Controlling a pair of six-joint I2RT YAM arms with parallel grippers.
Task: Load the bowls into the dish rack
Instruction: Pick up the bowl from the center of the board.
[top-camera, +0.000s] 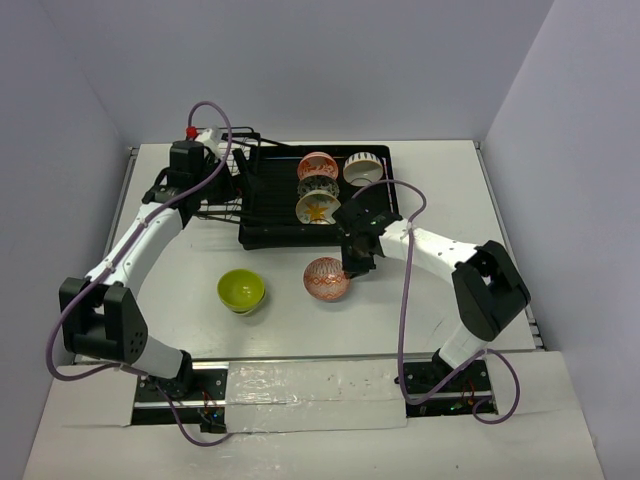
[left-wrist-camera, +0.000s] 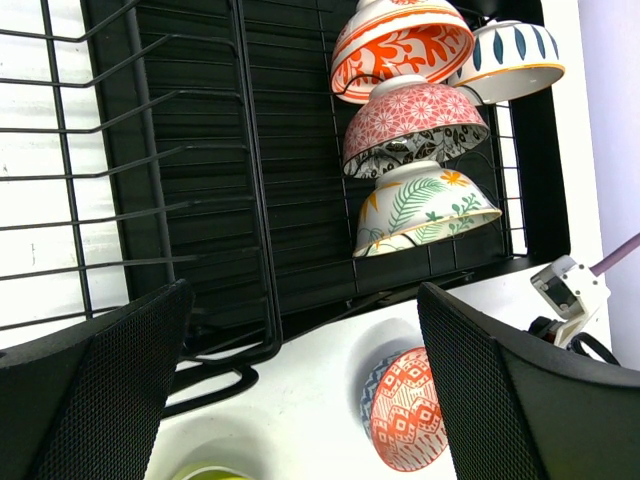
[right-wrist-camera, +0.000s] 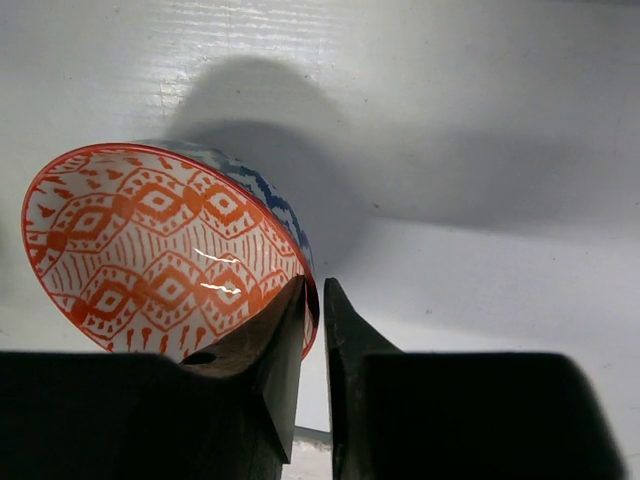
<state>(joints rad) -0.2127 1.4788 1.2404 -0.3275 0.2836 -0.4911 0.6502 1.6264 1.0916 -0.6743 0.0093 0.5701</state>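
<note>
My right gripper (top-camera: 352, 262) (right-wrist-camera: 313, 285) is shut on the rim of the red-orange patterned bowl (top-camera: 326, 279) (right-wrist-camera: 160, 250), which is tilted on edge just in front of the black dish rack (top-camera: 265, 200). That bowl also shows in the left wrist view (left-wrist-camera: 408, 410). The lime green bowl (top-camera: 241, 290) sits upright on the table, left of it. The white bowl with orange leaf pattern (top-camera: 318, 209) (left-wrist-camera: 425, 208) stands on edge in the rack in front of two other patterned bowls. My left gripper (top-camera: 222, 165) (left-wrist-camera: 305, 310) is open and empty above the rack's wire basket section (left-wrist-camera: 120, 170).
In the rack a pink floral bowl (left-wrist-camera: 412, 125), an orange-patterned bowl (left-wrist-camera: 400, 40) and a white bowl with blue marks (top-camera: 362, 168) (left-wrist-camera: 510, 55) stand at the right. The rack's left slats (left-wrist-camera: 290, 150) hold nothing. Walls enclose the table on three sides.
</note>
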